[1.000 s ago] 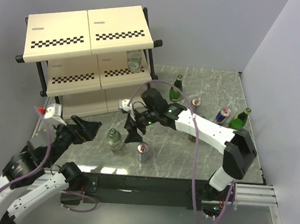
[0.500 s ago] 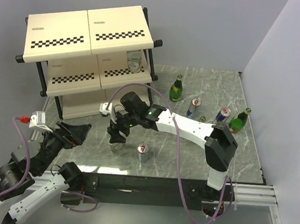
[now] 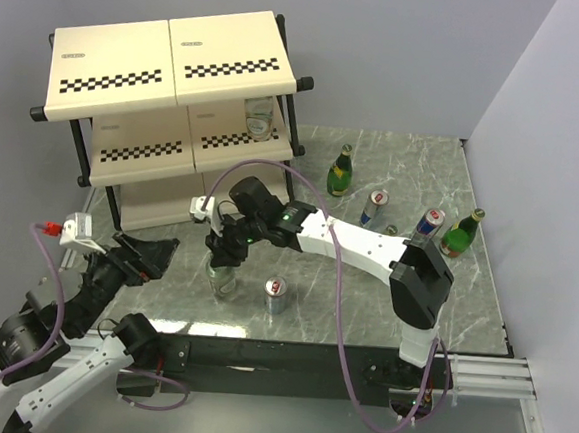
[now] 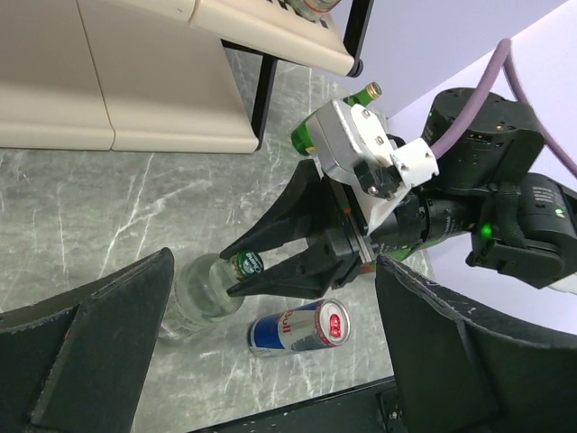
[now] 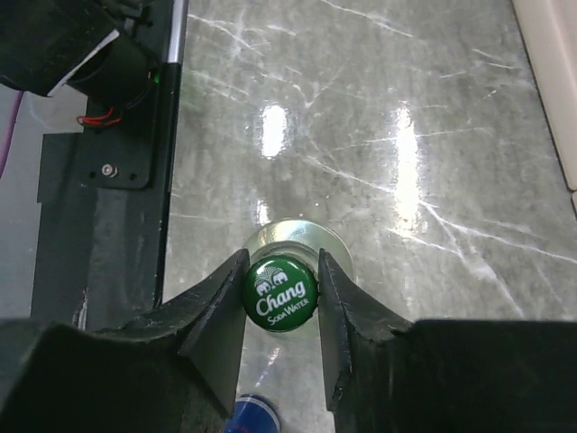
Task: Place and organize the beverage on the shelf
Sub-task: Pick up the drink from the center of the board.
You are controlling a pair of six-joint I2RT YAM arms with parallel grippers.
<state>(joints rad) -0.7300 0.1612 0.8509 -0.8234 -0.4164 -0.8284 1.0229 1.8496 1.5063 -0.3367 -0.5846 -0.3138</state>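
- Since a second ago the right hand (image 3: 224,255) has swung left, from beside the can (image 3: 278,294) to a spot over the clear bottle (image 3: 224,280), and its fingers have drawn in; the left hand (image 3: 151,253) has pulled back a little toward the near-left corner; the bottle has not shifted.
- Right hand: clenched on the bottle's green cap (image 5: 280,295), with one finger (image 5: 221,311) pressed to each side of it (the wrist view shows no gap on either side); the bottle stands upright with its base on the bench (image 3: 364,293), near the front edge.
- Left hand: released, with its fingers spread wide and nothing between them; it hangs over the bench to the left of the bottle, apart from it and pointing toward it.
- Can: upright, just to the right of the bottle, not touching it.
- Shelf (image 3: 171,67): at the far left of the bench; a second clear bottle (image 3: 262,119) stands on its middle tier at the right end, under the top panel.
- Far right of the bench: three green bottles (image 3: 341,172) and two more cans (image 3: 374,207), all upright and well apart from both hands.
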